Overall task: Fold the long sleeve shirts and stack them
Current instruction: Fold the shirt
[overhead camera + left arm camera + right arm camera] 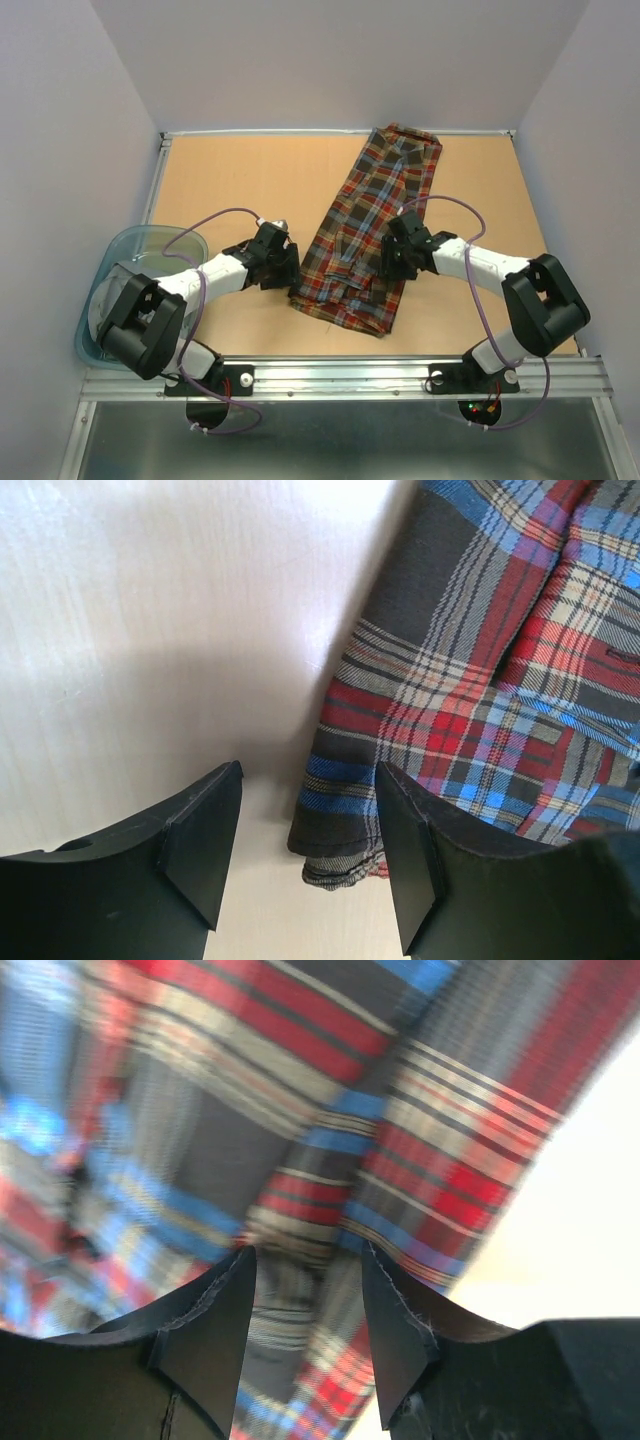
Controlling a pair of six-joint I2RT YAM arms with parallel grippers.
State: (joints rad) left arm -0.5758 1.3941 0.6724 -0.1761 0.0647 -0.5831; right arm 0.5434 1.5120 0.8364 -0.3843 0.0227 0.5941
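**Q:** What lies in front of you?

**A:** A tan table [230, 190]. On it lies a plaid shirt [365, 230] in red, dark brown and blue, folded into a long strip that runs from the far edge towards you. A clear blue-green bin [125, 265] sits well to the shirt's left.

**Q:** And your claws?

**A:** Your left gripper [285, 268] is at the shirt's near left corner, jaws wide, with the hem just beyond them. Your right gripper [397, 258] is over the shirt's right edge, jaws also spread, with plaid cloth close beneath.
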